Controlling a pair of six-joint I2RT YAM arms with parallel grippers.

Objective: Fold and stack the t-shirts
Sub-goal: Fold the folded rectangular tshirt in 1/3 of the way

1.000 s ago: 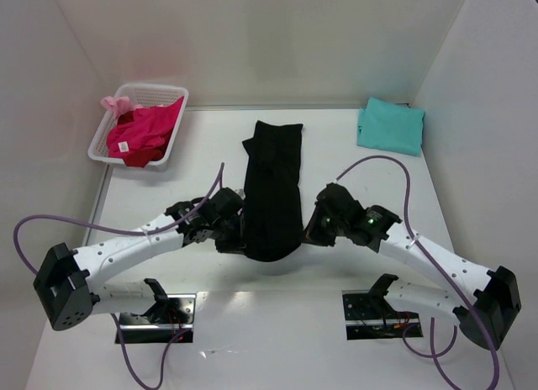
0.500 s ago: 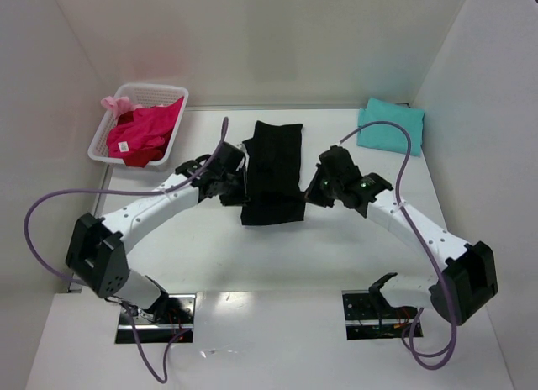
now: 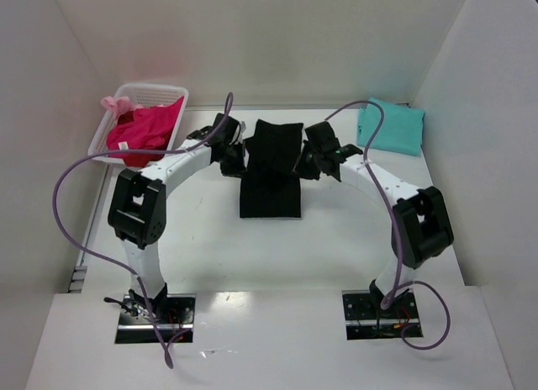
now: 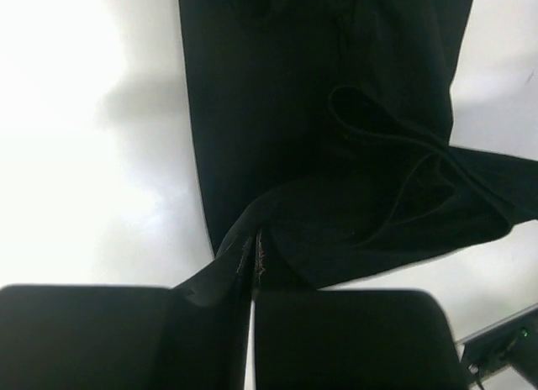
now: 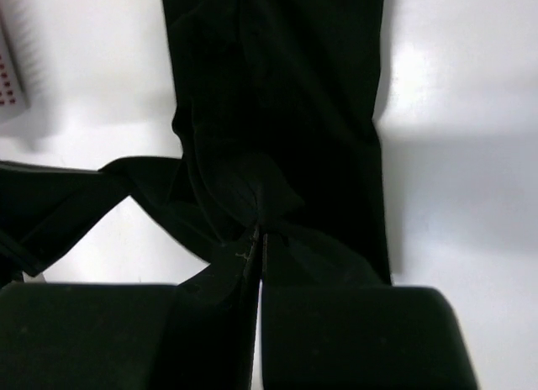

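**A:** Black t-shirt [image 3: 271, 181] lies mid-table between the two arms. Its near half is flat with a straight near edge, and its far part is raised and doubled over. Status?

**B:** Fold in hand, not finished. The left gripper [image 4: 254, 239] is clenched on a pinch of the black t-shirt at its left edge. The right gripper [image 5: 258, 234] is clenched on cloth at its right edge.

**A:** Other shirts?

**B:** The teal t-shirt [image 3: 391, 127] is at the far right corner and already looks folded. The pink and red t-shirts are bunched in the basket [image 3: 99, 150] at the far left, untouched.

**A:** Tally?

**B:** My judgement: one folded, one mid-fold, at least two still to start. Nothing is stacked yet.

**A:** Room to move?

**B:** The table [image 3: 353, 234] is open on the near side. The far wall is close behind both grippers. The basket sits near the left arm, and the right arm's cable [image 3: 370, 111] arcs just beside the teal t-shirt. That is a snag risk if the right arm swings right.
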